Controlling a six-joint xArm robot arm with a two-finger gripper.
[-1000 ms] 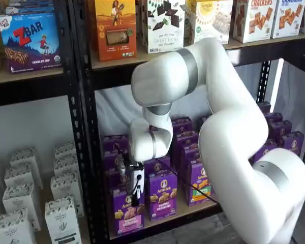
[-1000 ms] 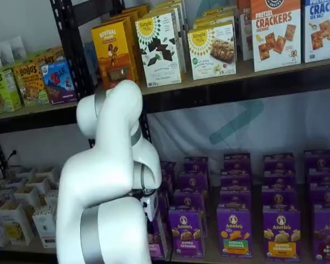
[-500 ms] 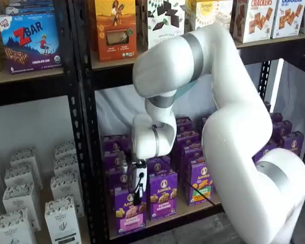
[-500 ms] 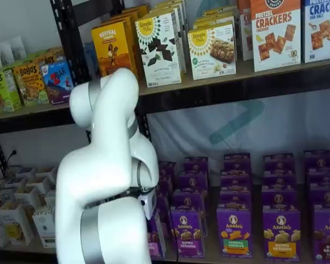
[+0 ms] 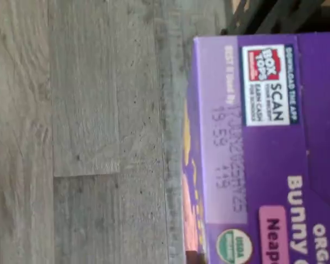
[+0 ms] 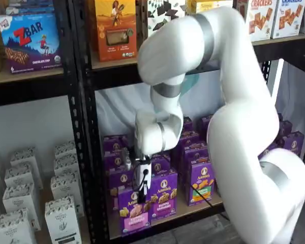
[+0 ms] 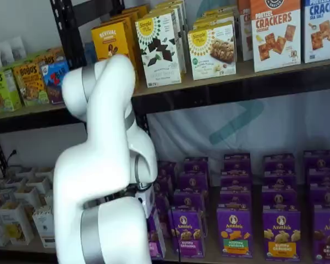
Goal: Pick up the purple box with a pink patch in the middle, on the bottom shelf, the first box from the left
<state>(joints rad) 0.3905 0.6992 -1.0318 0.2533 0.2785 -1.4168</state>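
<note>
The purple box (image 6: pixel 134 212), an Annie's carton with a pink band, is upright at the left front of the bottom shelf (image 6: pixel 190 212), drawn a little forward of its row. My gripper (image 6: pixel 139 191) hangs from the white arm and is closed on the box's top. In the wrist view the box's purple top flap (image 5: pixel 264 148) fills one side, with a pink patch and a Box Tops mark, and grey floor boards lie beside it. In a shelf view the arm hides most of the box; only its edge (image 7: pixel 155 243) shows.
A like carton with a purple band (image 6: pixel 163 195) and one with a green band (image 6: pixel 201 183) stand right of the box, with more rows behind. A black upright (image 6: pixel 89 152) stands close on the left. White cartons (image 6: pixel 61 216) fill the neighbouring rack.
The arm has risen and drawn back from the shelf. The purple box has come forward and slightly right with the gripper.
</note>
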